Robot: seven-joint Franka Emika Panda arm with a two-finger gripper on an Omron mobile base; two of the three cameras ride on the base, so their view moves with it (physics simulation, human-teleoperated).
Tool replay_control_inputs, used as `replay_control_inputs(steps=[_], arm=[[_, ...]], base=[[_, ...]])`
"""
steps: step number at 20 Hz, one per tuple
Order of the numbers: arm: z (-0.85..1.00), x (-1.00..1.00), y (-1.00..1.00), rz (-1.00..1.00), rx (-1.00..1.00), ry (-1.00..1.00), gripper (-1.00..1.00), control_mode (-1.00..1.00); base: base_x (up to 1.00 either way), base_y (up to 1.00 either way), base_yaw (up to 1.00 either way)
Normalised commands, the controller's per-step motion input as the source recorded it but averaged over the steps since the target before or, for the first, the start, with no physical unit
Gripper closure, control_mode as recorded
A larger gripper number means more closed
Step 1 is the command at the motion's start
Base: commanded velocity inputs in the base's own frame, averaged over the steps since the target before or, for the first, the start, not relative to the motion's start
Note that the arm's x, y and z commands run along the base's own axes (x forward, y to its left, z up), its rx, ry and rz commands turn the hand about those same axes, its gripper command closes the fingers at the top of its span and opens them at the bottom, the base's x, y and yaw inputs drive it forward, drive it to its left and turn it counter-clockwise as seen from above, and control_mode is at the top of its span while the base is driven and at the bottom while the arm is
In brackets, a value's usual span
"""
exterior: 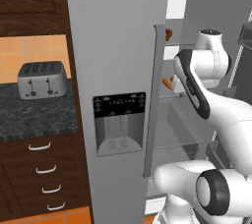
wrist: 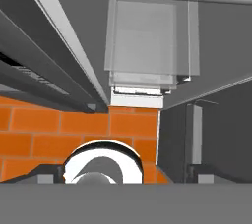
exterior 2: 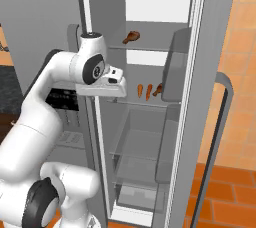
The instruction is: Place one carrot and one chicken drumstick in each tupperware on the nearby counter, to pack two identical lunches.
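Lying flat on fridge shelf (exterior 2: pixel 150 103), two carrots (exterior 2: pixel 140 91), side by side

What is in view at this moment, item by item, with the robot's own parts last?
fridge: one, grey, door open, glass shelves inside.
chicken drumsticks: two, brown, one on the upper shelf, one on the middle shelf.
carrots: two, orange, middle shelf, beside the lower drumstick.
toaster: one, silver, on the counter.
counter: one, black-grey speckled, left of the fridge, above dark brown drawers.
floor: orange tiles.
arm: one, white, reaching into the fridge opening; fingers open.
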Motion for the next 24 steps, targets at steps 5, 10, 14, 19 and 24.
replay_control_inputs(steps=[5, 10, 14, 19, 24], arm=[[0.14, 0.69, -0.75, 0.05, 0.0, -0.14, -1.0, -1.0], [-0.64, 0.91, -0.7, 0.07, 0.02, -0.02, -1.0, -1.0], [-0.72, 0.96, -0.54, 0.08, 0.06, -0.02, -1.0, -1.0], [-0.25, 1.0, -0.08, 0.09, 0.01, -0.08, -1.0, -1.0], [-0.37, 0.89, 0.0, 0.06, 0.0, 0.0, -1.0, -1.0]], base=[[0.0, 0.0, 0.0], [0.0, 0.0, 0.0], [0.0, 0.0, 0.0], [0.0, 0.0, 0.0], [0.0, 0.0, 0.0]])
